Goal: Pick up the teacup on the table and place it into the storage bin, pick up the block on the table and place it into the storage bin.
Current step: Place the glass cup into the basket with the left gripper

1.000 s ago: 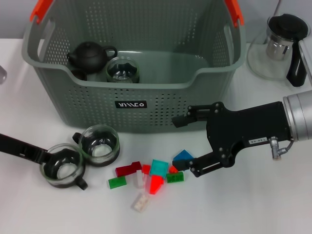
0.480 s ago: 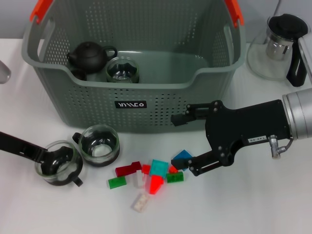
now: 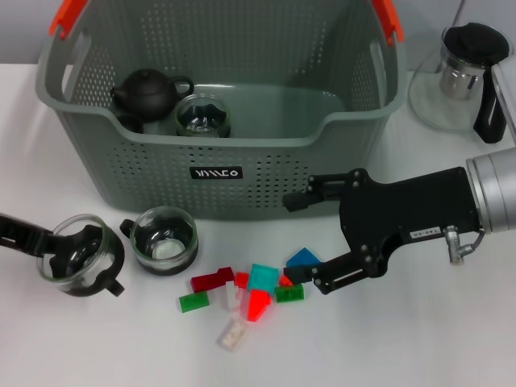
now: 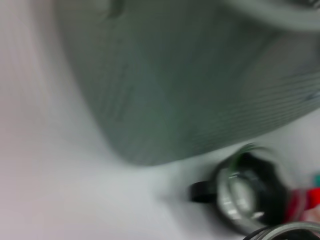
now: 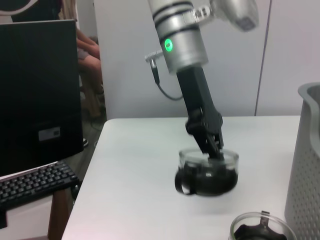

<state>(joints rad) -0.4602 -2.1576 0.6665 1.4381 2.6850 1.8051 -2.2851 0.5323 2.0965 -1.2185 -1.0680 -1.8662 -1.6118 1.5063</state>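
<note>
The left gripper (image 3: pixel 55 248) is clamped on the rim of a glass teacup (image 3: pixel 76 254), held at seven o'clock of the storage bin (image 3: pixel 218 121). A second teacup (image 3: pixel 164 239) stands just beside it at three o'clock. The right gripper (image 3: pixel 297 238) is spread wide, its lower finger well above the blue block (image 3: pixel 303 257) at five o'clock of the bin.

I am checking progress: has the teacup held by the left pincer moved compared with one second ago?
Yes. The held teacup has gone toward the robot's left, farther from the second teacup, which stands in place. The left pincer grips its rim.

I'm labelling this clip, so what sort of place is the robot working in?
Probably an office or lab: a white table, with a computer monitor and keyboard beside it and a seated person behind.
</note>
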